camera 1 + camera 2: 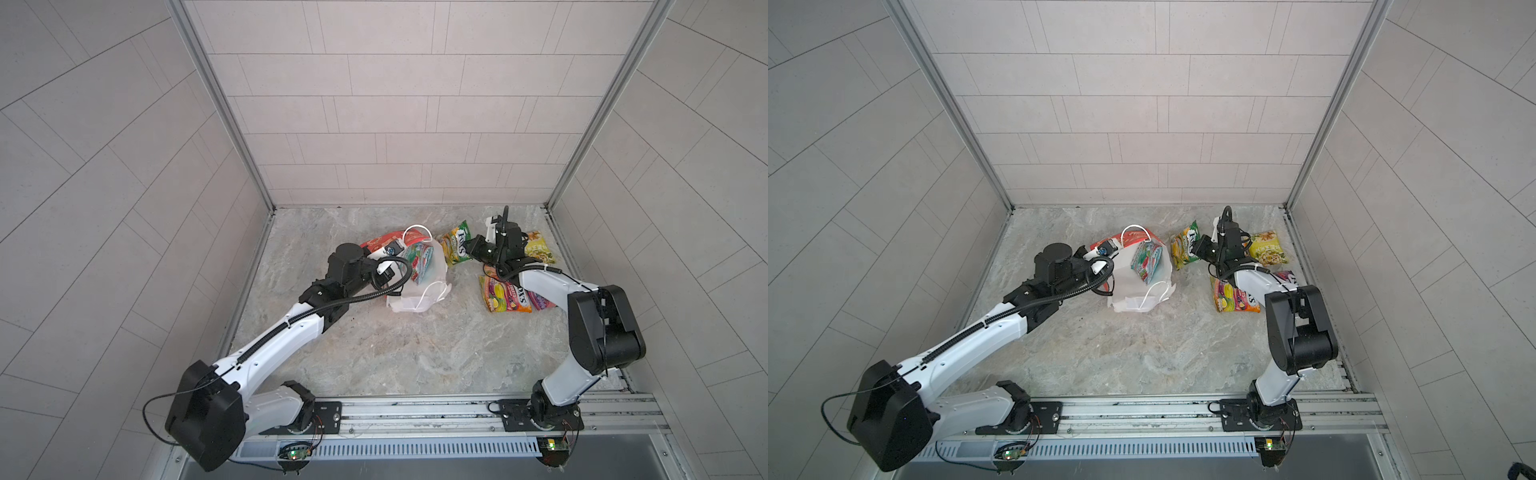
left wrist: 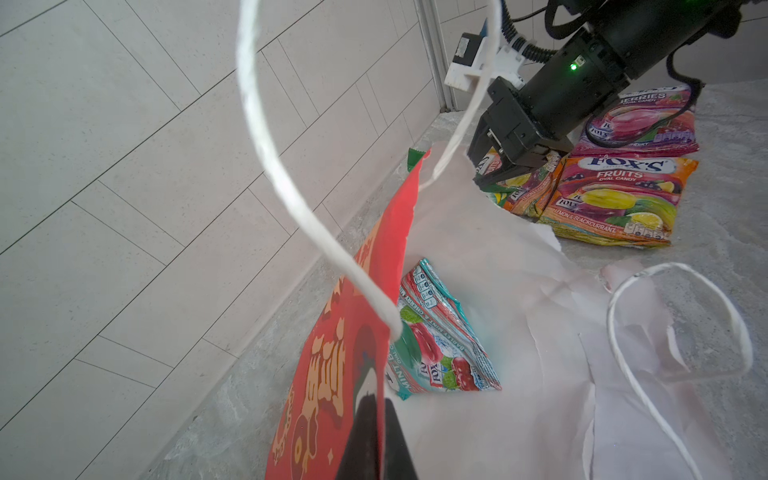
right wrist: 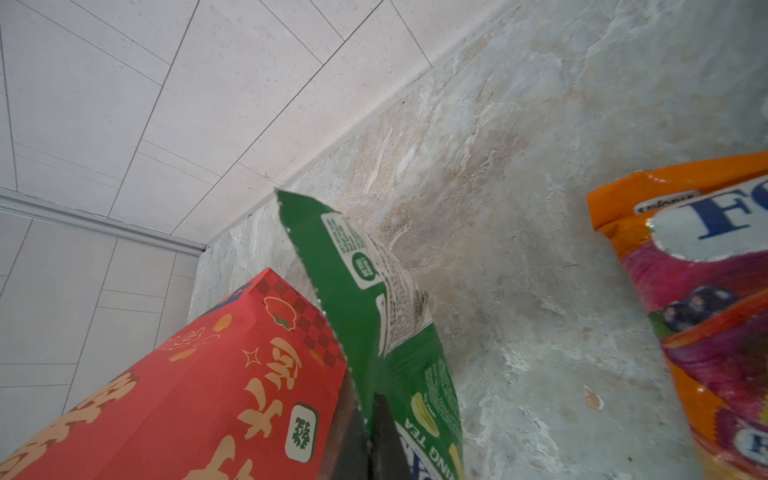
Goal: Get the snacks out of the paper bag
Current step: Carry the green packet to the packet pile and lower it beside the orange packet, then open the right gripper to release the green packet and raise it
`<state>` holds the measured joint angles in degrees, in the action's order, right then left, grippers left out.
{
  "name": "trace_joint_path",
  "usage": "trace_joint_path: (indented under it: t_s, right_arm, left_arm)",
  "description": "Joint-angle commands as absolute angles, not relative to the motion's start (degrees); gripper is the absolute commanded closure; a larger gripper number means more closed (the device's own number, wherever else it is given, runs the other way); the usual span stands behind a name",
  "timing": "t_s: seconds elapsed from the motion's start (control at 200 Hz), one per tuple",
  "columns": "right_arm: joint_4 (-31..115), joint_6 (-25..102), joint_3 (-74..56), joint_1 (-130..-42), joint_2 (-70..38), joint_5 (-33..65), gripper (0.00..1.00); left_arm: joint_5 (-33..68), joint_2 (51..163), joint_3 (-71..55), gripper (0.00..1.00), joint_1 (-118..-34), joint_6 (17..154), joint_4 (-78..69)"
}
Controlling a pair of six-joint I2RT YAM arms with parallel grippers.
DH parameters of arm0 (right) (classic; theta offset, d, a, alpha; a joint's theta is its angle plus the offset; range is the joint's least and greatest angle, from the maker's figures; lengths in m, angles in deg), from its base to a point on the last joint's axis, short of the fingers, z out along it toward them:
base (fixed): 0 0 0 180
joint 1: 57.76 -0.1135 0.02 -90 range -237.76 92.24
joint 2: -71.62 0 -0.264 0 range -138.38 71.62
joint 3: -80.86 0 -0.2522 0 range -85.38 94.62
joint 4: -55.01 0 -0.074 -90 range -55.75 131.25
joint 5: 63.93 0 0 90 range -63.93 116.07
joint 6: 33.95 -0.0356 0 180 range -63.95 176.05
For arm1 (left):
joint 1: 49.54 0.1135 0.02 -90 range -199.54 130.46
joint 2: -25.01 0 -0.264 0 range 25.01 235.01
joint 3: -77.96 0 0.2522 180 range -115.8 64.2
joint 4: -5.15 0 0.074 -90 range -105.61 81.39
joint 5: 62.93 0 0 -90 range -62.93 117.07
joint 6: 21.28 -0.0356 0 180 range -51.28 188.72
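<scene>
In both top views the right gripper is clamping one edge of the green packet, which is hanging just beside the open mouth of the paper bag and looks clear of it. The yellow packet, the orange-pink packet and a purple packet half under the arm are lying on the tabletop to the right. The step in hand is therefore probably carrying this one over to join them, and it is best done by moving sideways away from the bag before lowering, aiming for a bare patch of tabletop rather than another packet. In the left wrist view the left gripper is pinching the bag's red wall, jaws closed tight on the paper, and is holding the mouth up while a light blue packet is lying inside against the white lining. That pinch needs to be firm, since the paper is looking torn and crumpled and a cord handle is looping close by, ready to snag. In the right wrist view the right gripper's jaws are gripping the green packet by a narrow strip of its edge, so the glossy film is dangling freely beside the bag's red wall; travelling slowly and releasing only once the packet is touching the tabletop seems wise.
</scene>
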<state>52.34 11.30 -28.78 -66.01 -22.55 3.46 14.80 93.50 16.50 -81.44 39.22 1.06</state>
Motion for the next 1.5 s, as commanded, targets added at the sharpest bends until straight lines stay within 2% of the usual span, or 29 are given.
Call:
trace_joint_path:
  t_s: [0.0, 0.245, 0.705, 0.851, 0.966, 1.161, 1.496]
  right_arm:
    - [48.24, 14.18, -26.54, -66.26, -23.10, 6.87, 0.98]
    - [39.16, 21.14, -23.09, -66.52, -24.52, 14.00, 0.95]
    - [29.22, 28.77, -14.12, -66.37, -32.44, 18.62, 0.92]
    - [26.70, 32.71, -10.90, -66.02, -34.45, 17.44, 0.93]
    - [23.26, 38.50, -7.25, -65.84, -36.27, 12.82, 0.95]
    - [16.07, 44.14, -2.65, -64.42, -38.22, 13.93, 0.95]
    - [13.87, 45.00, 0.04, -63.63, -41.14, 14.05, 0.79]
  left_arm:
    - [13.71, 93.75, 16.45, 1.00, -81.19, 39.53, 3.43]
    - [13.82, 93.94, 16.36, 1.00, -81.22, 39.37, 3.34]
    - [13.51, 94.02, 16.45, 1.00, -81.23, 39.54, 3.25]
    - [14.23, 94.09, 16.46, 1.00, -81.19, 39.19, 3.00]
    - [14.16, 94.33, 16.28, 1.00, -81.19, 38.96, 2.83]
    - [14.00, 94.48, 16.17, 1.00, -81.19, 38.91, 2.74]
    - [13.52, 94.72, 15.94, 1.00, -81.20, 39.27, 2.64]
